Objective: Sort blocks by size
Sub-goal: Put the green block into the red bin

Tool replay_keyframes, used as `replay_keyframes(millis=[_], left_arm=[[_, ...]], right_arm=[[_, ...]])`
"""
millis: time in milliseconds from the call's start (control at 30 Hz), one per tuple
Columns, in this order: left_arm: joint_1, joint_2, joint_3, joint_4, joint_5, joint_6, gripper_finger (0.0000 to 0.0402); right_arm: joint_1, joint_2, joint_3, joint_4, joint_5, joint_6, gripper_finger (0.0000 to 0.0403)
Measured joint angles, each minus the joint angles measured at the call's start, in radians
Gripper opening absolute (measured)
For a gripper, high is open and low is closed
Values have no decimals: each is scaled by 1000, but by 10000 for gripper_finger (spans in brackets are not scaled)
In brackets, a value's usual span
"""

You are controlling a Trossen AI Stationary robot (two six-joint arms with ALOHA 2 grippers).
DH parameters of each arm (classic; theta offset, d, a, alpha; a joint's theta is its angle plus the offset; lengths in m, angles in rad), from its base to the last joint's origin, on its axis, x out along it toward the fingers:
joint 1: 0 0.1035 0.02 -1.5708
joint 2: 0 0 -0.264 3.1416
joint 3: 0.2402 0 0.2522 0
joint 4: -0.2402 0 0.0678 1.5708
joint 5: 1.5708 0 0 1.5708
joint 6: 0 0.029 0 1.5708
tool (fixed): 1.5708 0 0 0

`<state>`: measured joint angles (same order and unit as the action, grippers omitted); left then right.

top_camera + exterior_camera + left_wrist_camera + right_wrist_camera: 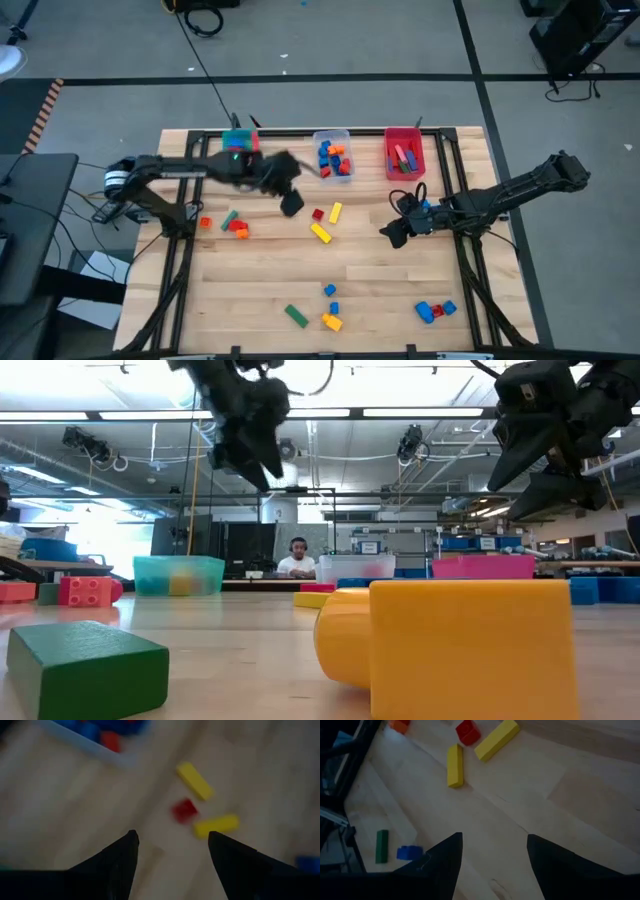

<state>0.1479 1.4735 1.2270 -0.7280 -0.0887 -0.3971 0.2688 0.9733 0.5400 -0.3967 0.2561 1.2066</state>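
Observation:
Blocks lie scattered on the wooden table. A red cube (318, 214) and two yellow bars (335, 211) (321, 234) sit at the middle. Orange, green and red blocks (229, 222) lie toward the left. My left gripper (290, 203) hangs open above the table, just left of the red cube (184, 810), with nothing between its fingers (172, 845). My right gripper (393, 234) is open and empty too (495, 847), raised right of the yellow bars (455, 766).
Three bins stand along the far edge: teal (240, 140), clear (333, 155) with blue, red and orange blocks, red (404, 153) with a few blocks. Green, blue and orange blocks (315, 310) and a blue-red cluster (436, 311) lie near the front edge.

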Motion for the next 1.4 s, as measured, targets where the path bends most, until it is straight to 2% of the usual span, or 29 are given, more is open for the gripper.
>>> replay_keyframes(millis=[167,367,500,733,900,1133,1400], left_arm=[[-188,-14,-33,5,-28,50,248],[-403,24,-34,18,-70,323,248],[-501,56,-34,65,-86,337,248],[-619,177,-34,247,-81,308,248],[-698,290,-34,361,2,338,248],[-766,393,-34,403,22,340,245],[-759,469,-34,402,19,340,221]], right_arm=[[1,0,0,2,-22,-41,236],[1,0,0,4,-23,-75,236],[1,0,0,8,-28,-99,236],[1,0,0,10,-57,-137,236],[5,0,0,10,-89,-138,236],[22,0,0,10,-114,-137,236],[54,0,0,10,-120,-133,236]])
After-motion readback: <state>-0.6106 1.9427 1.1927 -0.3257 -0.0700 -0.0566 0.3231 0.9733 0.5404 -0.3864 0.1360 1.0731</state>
